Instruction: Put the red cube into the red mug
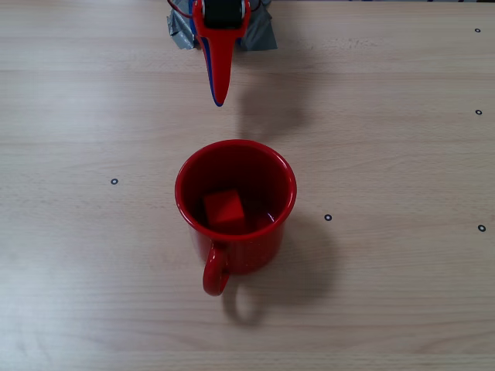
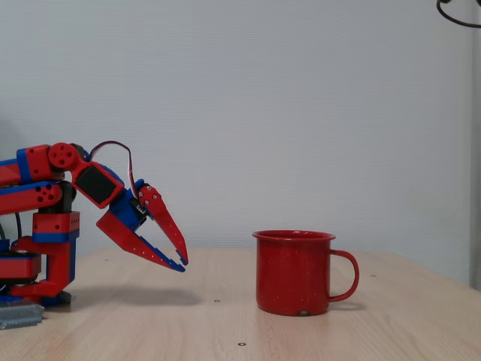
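Observation:
The red mug [image 1: 259, 253] stands upright mid-table, its handle pointing toward the near edge in one fixed view and to the right in the side-on fixed view [image 2: 293, 274]. The red cube [image 1: 224, 209] lies on the mug's bottom, toward its left side; from the side the mug wall hides it. My red-and-blue gripper [image 1: 219, 99] hangs above the table behind the mug, well clear of it. From the side, the gripper [image 2: 183, 263] sits left of the mug, pointing down and to the right. Its fingertips meet, with nothing between them.
The arm's base is held down with grey tape [image 1: 261, 35] at the table's far edge, seen also as grey tape [image 2: 19, 316]. Small black ring marks [image 1: 114, 182] dot the wooden tabletop [image 1: 387, 294]. A black cable [image 2: 458, 16] hangs at top right.

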`<state>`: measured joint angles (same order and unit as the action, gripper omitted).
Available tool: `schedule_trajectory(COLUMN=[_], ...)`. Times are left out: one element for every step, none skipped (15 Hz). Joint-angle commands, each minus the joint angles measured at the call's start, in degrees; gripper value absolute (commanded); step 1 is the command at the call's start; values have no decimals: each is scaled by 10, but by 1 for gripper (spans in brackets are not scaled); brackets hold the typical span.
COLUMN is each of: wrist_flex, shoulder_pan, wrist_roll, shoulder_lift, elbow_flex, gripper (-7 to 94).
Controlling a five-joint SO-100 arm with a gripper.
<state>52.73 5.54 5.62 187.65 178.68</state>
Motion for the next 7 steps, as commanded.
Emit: schedule_trajectory(wrist_flex=[5, 4, 4, 4, 4, 4, 3], shoulder_pan=[2, 2, 2, 2, 2, 2, 2], wrist_roll=[3, 3, 3, 3, 3, 3, 3], shoulder_lift=[33, 33, 33, 33, 33, 33, 33], elbow_flex=[25, 25, 25, 25, 25, 25, 25], gripper=[0, 0, 0, 0, 0, 0, 0])
